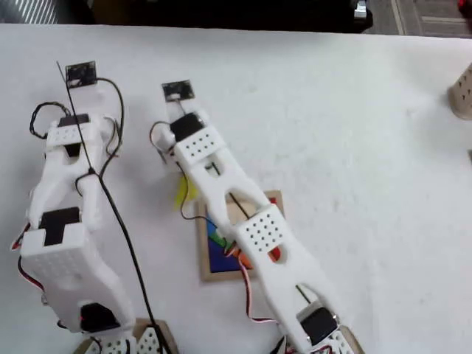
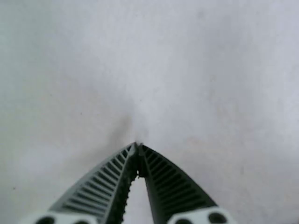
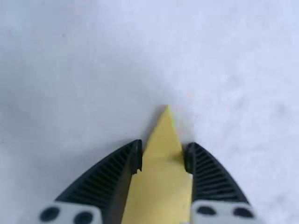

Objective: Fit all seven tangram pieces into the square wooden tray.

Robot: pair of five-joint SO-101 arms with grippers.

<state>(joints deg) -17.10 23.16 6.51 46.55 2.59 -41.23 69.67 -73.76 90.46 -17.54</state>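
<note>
R arm: the right gripper [image 3: 162, 150] is closed partway on the yellow piece [image 3: 164, 186]. Its two black ribbed fingers [image 3: 108, 175] press the piece from both sides, and the gap between them is as wide as the piece. The piece is flat and smooth and narrows to a sharp triangular tip which sticks out past the fingertips. From above I see it just beside the tray's [image 1: 221, 276] far corner, on the side toward the L arm and outside the frame. I cannot tell if it touches the table [image 1: 354, 147].

The tray is a square frame of light wood and lies under the R arm's white, hole-dotted links, so approx. half of it is covered. Inside it I can see a blue piece [image 1: 219, 255], a green piece [image 1: 213, 234] and a red-orange piece [image 1: 274, 255], all flat with straight edges.

L arm: the left gripper [image 2: 138, 148] is fully closed w/ nothing in it. Its grey ribbed tips meet in one point over bare table, well apart from the tray.

The table surface is white, matte and a bit grainy. A thin black cable [image 1: 122, 221] runs across the L arm.
</note>
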